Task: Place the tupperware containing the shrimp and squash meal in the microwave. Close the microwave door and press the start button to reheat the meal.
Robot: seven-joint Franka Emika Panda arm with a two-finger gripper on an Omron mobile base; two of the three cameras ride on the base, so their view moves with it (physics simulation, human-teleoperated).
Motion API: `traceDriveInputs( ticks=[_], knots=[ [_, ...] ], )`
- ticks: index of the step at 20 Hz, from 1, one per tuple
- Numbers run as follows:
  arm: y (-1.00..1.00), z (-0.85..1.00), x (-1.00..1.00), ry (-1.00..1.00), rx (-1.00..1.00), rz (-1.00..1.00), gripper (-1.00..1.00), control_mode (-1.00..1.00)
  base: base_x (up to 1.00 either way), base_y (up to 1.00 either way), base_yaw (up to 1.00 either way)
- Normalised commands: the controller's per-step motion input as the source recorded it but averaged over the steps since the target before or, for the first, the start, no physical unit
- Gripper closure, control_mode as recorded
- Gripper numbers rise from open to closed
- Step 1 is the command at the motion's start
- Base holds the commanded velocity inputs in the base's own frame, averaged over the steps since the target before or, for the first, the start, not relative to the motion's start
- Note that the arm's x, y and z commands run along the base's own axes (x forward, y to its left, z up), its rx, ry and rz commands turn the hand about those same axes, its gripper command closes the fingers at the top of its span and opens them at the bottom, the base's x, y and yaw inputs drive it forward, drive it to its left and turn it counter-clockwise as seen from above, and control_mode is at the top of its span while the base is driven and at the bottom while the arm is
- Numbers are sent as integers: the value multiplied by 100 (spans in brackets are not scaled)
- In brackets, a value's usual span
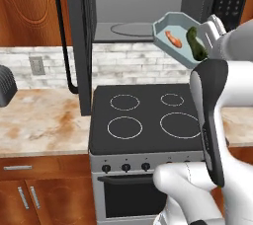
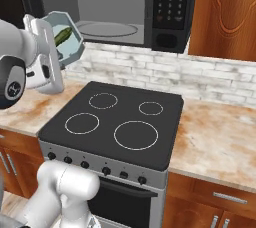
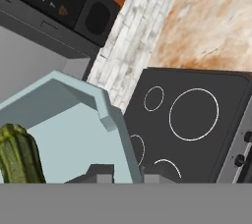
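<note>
Tupperware with shrimp and squash is lifted and tilted, fingers clamped on its rim by my gripper, just in front of the open microwave, not yet inside. I've still got insertion, door closing and start left. Below: black stove, marble counter, brick backsplash.

Black stove with four white ring burners, set flush between two runs of marbled beige tabletop. Row of dark knobs along the stove's grey front panel, oven door below. White brick backsplash behind, carrying a grey wall outlet at left. Dark ribbed appliance at the far left tabletop edge, cut off. Wood cabinets above; lower wood drawer with metal handle.
</note>
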Motion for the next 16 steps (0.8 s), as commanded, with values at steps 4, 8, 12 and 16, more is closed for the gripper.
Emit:
traceDriveInputs(
  ticks=[4,8,12,16],
  knots=[
    [-3,1,41,0,0,0,100,-100,0,0,0],
    [-12,0,51,0,0,0,100,-100,0,0,0],
    [-16,0,53,0,0,0,100,-100,0,0,0],
    [-7,0,58,0,0,0,100,-100,0,0,0]
  ],
)
